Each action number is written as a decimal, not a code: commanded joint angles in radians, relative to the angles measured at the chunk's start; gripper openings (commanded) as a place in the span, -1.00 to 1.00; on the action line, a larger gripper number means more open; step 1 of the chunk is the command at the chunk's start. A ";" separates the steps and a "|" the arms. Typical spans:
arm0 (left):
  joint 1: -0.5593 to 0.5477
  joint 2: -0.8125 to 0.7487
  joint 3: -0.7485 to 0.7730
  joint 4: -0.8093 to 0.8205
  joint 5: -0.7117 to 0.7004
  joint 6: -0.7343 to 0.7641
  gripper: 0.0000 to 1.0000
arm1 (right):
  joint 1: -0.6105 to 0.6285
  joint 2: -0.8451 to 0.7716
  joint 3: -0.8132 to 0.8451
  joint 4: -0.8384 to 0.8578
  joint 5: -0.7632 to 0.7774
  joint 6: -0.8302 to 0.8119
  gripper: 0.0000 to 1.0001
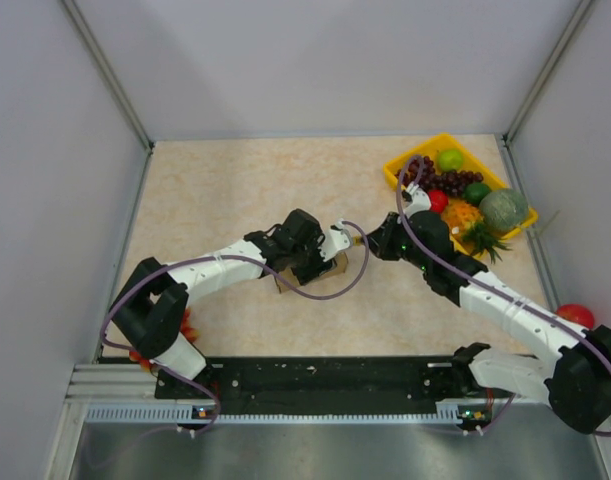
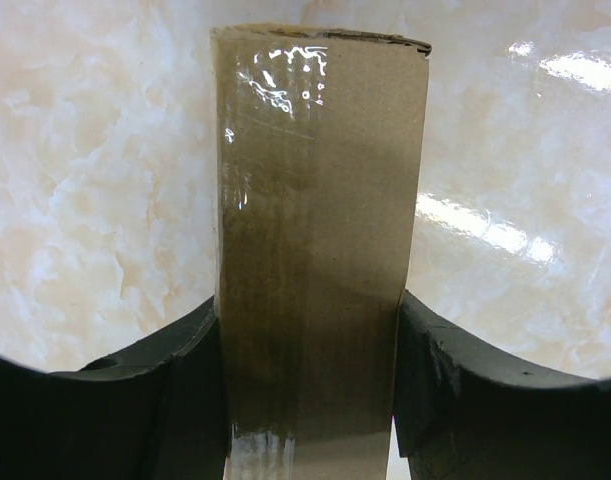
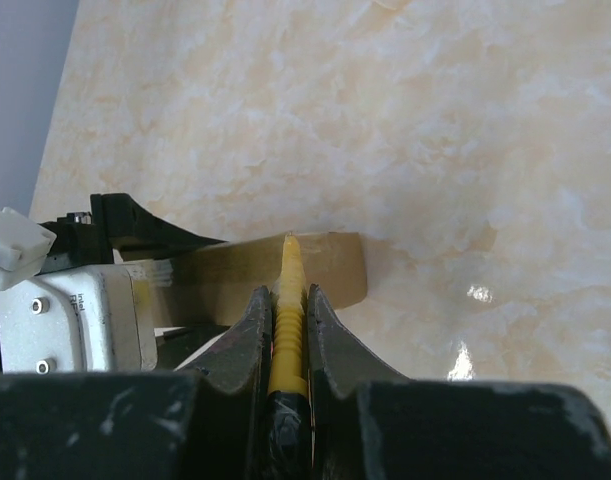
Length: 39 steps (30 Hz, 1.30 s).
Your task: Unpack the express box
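Observation:
The express box is a brown cardboard carton with shiny tape along its top face, lying on the marble-patterned table. My left gripper is shut on its two long sides, black fingers pressed against the cardboard. From above the box is mostly hidden under the left gripper. My right gripper is shut on a slim yellow ridged tool. Its pointed tip reaches the top edge of the box; I cannot tell whether it touches. In the top view the right gripper sits just right of the box.
A yellow tray with grapes, a green apple, a melon and other fruit stands at the back right. A red fruit lies by the right wall. Something orange-red shows under the left arm's base. Grey walls enclose the table.

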 commanded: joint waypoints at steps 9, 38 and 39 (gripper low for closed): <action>0.000 0.020 -0.019 -0.048 -0.021 0.000 -0.20 | -0.016 0.050 0.023 0.089 -0.056 -0.031 -1.00; 0.000 0.092 0.028 -0.060 -0.067 -0.081 -0.42 | -0.025 0.140 -0.003 0.002 -0.222 -0.102 -1.00; 0.003 0.105 0.031 -0.065 -0.067 -0.083 -0.44 | -0.025 0.122 -0.007 -0.017 -0.223 -0.102 -1.00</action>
